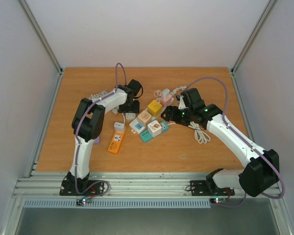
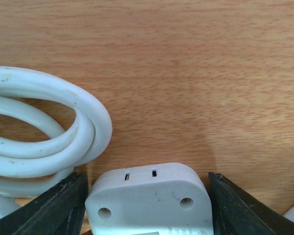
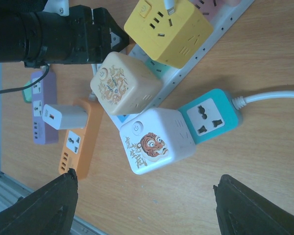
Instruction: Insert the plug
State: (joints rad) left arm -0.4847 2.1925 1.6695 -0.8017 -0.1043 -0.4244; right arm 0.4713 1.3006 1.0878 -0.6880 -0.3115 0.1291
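Note:
In the left wrist view a flat white plug (image 2: 147, 203) with two screw holes lies between my left gripper's (image 2: 147, 177) black fingers (image 2: 63, 205), which are closing in on both its sides just above the wooden table (image 2: 186, 73). Its thick white cable (image 2: 49, 142) coils to the left. From above, the left gripper (image 1: 132, 105) is low at the table's centre-left. My right gripper (image 3: 144, 196) is open and empty, hovering over a white tiger-print socket cube (image 3: 157, 139) and a teal socket (image 3: 210, 115); in the top view it (image 1: 169, 113) is right of the socket cluster.
An orange power strip (image 1: 116, 142) holds a white adapter (image 1: 118, 126); a purple strip (image 1: 97, 140) lies beside it. A yellow cube (image 1: 155, 107) and a beige cube (image 1: 144, 116) sit on a white strip. A loose white cable (image 1: 201, 133) lies right.

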